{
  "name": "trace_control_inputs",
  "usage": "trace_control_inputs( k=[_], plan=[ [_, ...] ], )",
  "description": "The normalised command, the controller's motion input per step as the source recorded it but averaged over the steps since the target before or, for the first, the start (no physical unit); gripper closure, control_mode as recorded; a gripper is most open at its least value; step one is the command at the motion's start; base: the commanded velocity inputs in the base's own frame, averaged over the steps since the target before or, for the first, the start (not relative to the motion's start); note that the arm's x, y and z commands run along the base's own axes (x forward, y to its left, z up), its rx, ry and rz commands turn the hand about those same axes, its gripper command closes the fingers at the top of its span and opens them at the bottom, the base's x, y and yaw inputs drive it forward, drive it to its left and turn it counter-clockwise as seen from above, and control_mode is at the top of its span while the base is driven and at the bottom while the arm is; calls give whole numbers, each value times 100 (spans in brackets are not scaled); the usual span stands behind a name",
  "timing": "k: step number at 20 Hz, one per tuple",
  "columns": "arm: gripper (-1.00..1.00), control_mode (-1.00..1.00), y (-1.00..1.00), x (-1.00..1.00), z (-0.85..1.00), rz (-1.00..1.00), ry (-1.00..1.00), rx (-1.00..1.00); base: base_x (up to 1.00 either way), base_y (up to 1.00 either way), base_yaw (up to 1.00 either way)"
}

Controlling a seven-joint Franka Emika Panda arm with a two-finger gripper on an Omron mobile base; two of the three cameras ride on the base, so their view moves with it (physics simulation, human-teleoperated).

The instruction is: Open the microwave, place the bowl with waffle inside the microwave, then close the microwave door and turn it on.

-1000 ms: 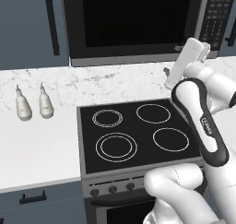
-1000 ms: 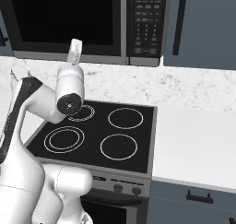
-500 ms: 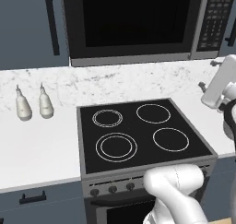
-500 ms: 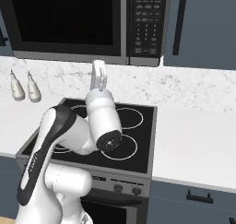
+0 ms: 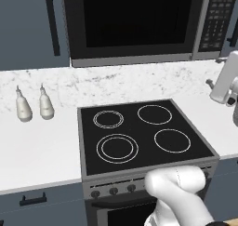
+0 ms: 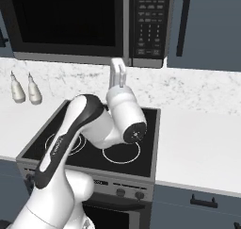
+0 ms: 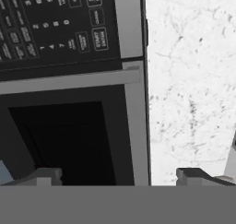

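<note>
The microwave [image 5: 135,25] hangs above the stove, its dark glass microwave door [image 6: 66,20] shut and the keypad strip [image 6: 147,25] on its right. My gripper [image 6: 117,65] points up at the microwave's lower right part, just under the seam between door and keypad. Seen from the hand and rolled sideways, the keypad [image 7: 50,25] lies beside the door glass [image 7: 64,140], and my gripper [image 7: 120,176] is open with nothing between its fingertips [image 7: 46,176]. The bowl with the waffle is out of view.
A black four-ring stovetop [image 5: 139,132] lies below the arm, with oven knobs [image 5: 114,191] along its front. Two small pale bottles [image 5: 23,106] stand on the white counter to the left. Marble backsplash [image 7: 193,80] runs behind, and blue cabinets [image 6: 207,25] flank the microwave.
The arm has swung to the right, carrying the gripper from under the door's right part to under the door-keypad seam. The jaws stayed open.
</note>
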Motion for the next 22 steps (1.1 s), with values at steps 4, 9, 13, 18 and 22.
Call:
trace_control_inputs(
  k=[4, 9, 13, 18, 22],
  plan=[
    [-100, -100, -11, 49, 0, 0, 0, 0, 0, 0, 0],
    [-100, -100, -24, 42, 3, 0, 0, 0, 0, 0, 0],
    [-100, -100, -27, 31, 4, 0, 0, 0, 0, 0, 0],
    [-100, -100, -25, 32, 1, 0, 0, 0, 0, 0, 0],
    [-100, -100, 0, 40, 1, 0, 0, 0, 0, 0, 0]
  ],
)
